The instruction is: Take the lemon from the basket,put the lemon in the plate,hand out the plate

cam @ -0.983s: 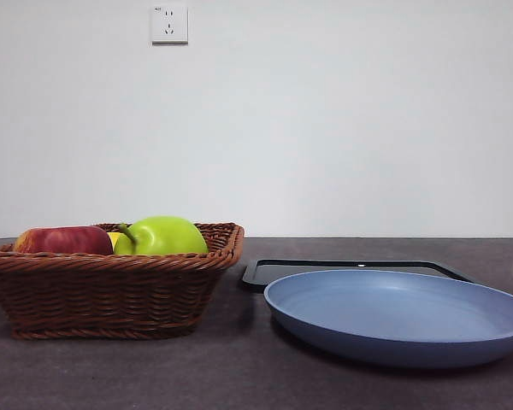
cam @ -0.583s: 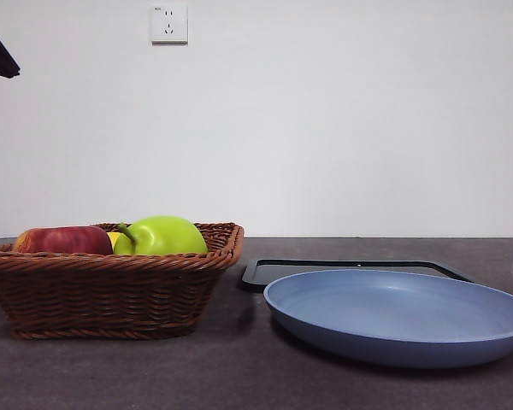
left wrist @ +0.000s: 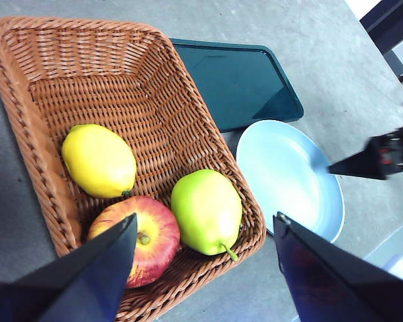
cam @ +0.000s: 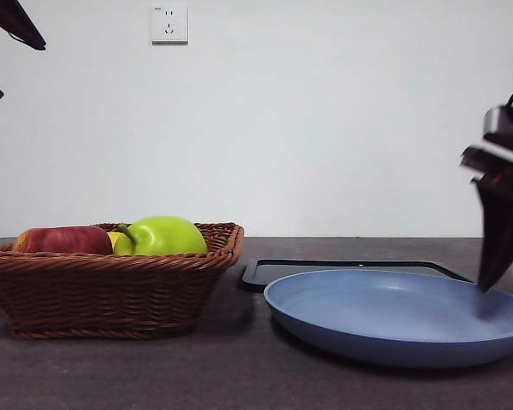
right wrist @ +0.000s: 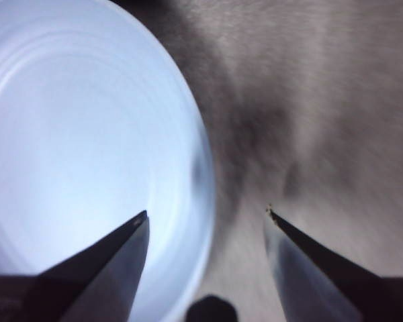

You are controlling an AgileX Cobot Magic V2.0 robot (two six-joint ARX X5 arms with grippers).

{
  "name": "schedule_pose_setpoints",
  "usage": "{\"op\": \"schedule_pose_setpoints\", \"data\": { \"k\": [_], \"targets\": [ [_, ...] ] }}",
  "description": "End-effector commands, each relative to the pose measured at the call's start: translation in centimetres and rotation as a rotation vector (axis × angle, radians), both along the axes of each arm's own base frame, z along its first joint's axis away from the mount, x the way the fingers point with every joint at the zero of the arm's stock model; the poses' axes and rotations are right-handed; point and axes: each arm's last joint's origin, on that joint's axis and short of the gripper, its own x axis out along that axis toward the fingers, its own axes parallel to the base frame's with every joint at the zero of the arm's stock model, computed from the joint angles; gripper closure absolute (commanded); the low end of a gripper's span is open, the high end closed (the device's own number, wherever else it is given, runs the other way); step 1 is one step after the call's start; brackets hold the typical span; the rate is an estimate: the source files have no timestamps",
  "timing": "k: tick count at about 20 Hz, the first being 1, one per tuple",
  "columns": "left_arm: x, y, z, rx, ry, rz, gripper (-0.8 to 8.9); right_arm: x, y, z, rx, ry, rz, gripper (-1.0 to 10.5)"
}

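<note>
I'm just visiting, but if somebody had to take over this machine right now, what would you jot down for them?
Left gripper: open, holding nothing, above the basket.
Right gripper: open, holding nothing, its jaws either side of the plate rim.
Lemon: in the basket beside the red apple and green apple.
Black tray: behind the plate.
Done: nothing yet.
Left: pick the lemon, place it in the plate, hand out the plate.

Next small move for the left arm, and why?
Probably lower the left gripper, shifted toward the lemon. Its jaws are open high above the basket, closer to the red apple and green apple; the lemon lies exposed and ungrasped. The right gripper straddles the plate rim.
</note>
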Motion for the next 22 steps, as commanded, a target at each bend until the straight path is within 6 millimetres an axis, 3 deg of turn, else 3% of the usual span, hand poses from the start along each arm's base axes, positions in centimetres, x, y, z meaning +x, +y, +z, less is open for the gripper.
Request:
{"op": "schedule_pose_setpoints", "data": {
  "k": [1, 7, 12, 16, 22],
  "targets": [
    [0.1, -0.1, 0.4, 0.004, -0.018, -0.009, 4.61, 0.8, 0.6, -0.8, 0.013, 0.013, -0.018, 7.2],
    [0.1, -0.1, 0.4, 0.004, -0.017, -0.009, 4.61, 1.0, 0.7, -1.1, 0.010, 0.028, -0.038, 9.4],
    [0.1, -0.1, 0.4, -0.042, 0.029, 0.025, 4.61, 0.6, 0.6, -0.5, 0.018, 0.028, -0.037, 9.4],
    [0.7, -1.0, 0.1, -0.048, 0.079, 0.020, 4.62, -1.0, 0.2, 1.9, 0.025, -0.011, -0.040, 9.4],
    [5.0, -4.2, -0.2, 0.165, 0.174, 0.073, 4.62, -4.5, -0.4, 6.0, 0.047, -0.134, -0.036, 9.4]
  ]
}}
